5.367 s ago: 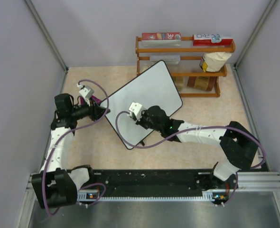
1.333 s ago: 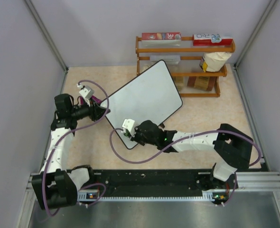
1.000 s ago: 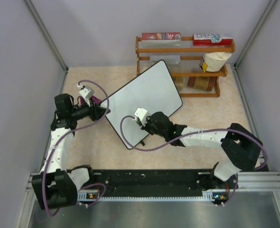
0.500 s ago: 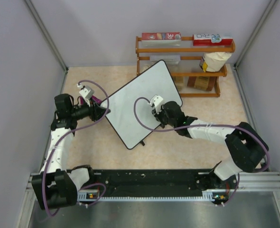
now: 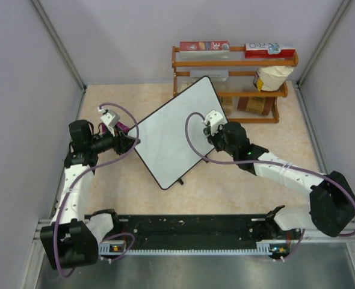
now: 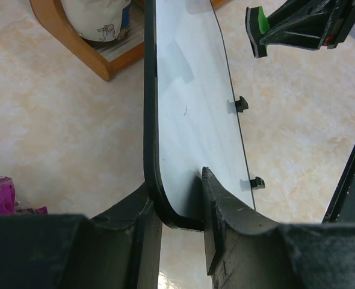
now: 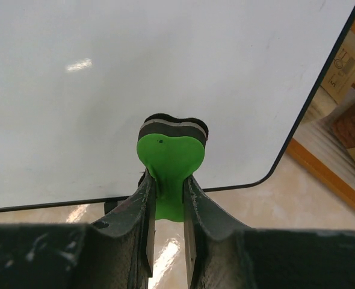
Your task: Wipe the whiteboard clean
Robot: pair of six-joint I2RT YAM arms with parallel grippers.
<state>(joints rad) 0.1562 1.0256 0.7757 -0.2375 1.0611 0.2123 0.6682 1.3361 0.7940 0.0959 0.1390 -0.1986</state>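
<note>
Right wrist view, my right gripper (image 7: 167, 201) pinched a green eraser (image 7: 169, 153), pad facing the whiteboard (image 7: 135, 72), contact unclear, board tilted before a wooden rack (image 5: 234, 61), my left gripper (image 6: 177, 208) clamped its corner.

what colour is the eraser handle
Bright green eraser handle, best seen in right wrist view.

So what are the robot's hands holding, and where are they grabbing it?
The left gripper pinches the whiteboard by the black-framed edge at one rounded corner. The right gripper holds a green eraser by its narrow lower stem.
</note>
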